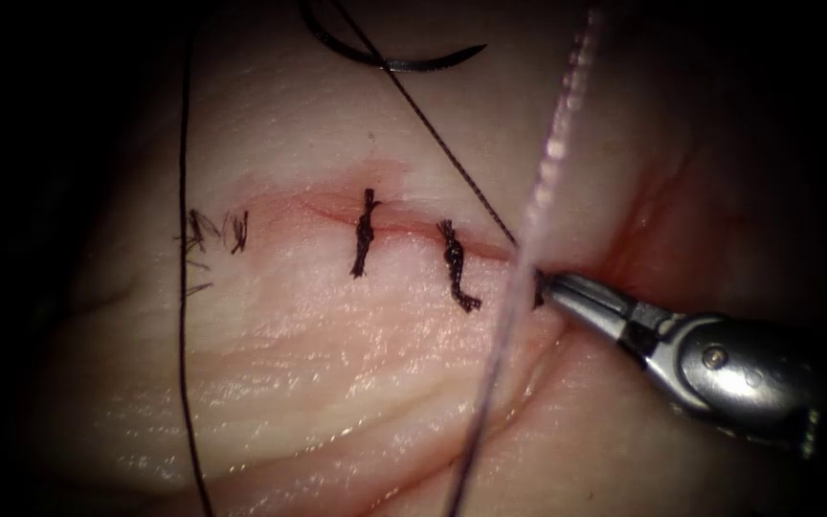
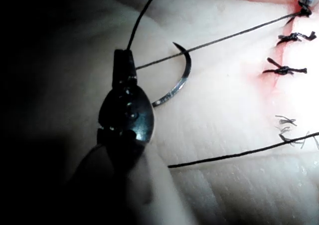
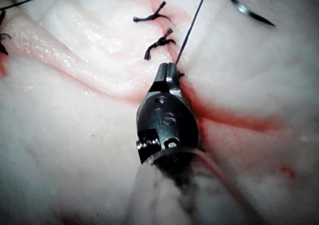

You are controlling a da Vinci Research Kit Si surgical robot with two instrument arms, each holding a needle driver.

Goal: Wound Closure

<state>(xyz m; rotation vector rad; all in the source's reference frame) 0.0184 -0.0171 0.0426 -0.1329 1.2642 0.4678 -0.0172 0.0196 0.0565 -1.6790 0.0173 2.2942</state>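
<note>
Two finished stitches of black knotted thread are seen lying across the cut [image 1: 404, 228]. The left stitch [image 1: 364, 233] is set upright, with its knot near the upper end. The right stitch [image 1: 456, 266] is tilted, and its tail is turned down and to the right. Farther left, small tufts of frayed black thread ends [image 1: 214, 232] are seen. A dark unlit surround [image 1: 11, 287] is seen beyond.

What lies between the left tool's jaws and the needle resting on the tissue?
Nothing solid visible. The needle lies free on the tissue, beside the left tool, whose jaws are shut on the thread. That taut strand crosses over the needle and runs to the right tool at the cut.
</note>
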